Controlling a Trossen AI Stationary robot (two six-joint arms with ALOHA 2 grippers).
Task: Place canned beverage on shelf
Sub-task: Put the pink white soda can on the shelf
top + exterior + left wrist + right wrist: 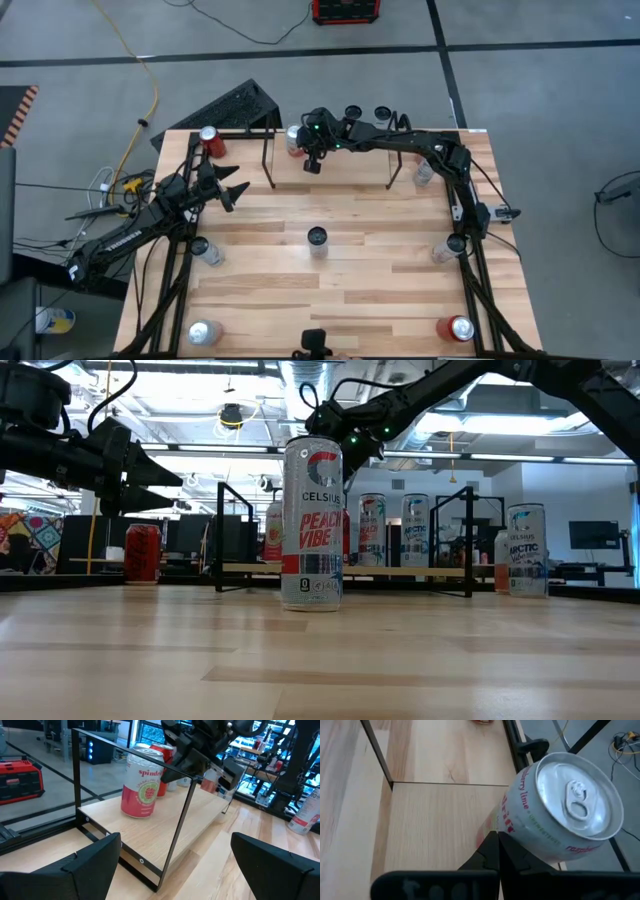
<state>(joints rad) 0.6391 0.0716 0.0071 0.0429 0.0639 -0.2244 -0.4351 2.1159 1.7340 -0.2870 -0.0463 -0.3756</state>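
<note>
The shelf [330, 165] spans the surface's [340, 290] far edge. On its left end stands the pink Spindrift can [560, 815] — just beside the right claw [312, 160], pressed together, empty. The left claw [228, 190] hangs spread, well apart.

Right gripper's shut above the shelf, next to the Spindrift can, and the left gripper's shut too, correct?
Not quite: the left gripper is open, fingers spread wide in the left wrist view. The right gripper is shut above the shelf, beside the Spindrift can.
</note>
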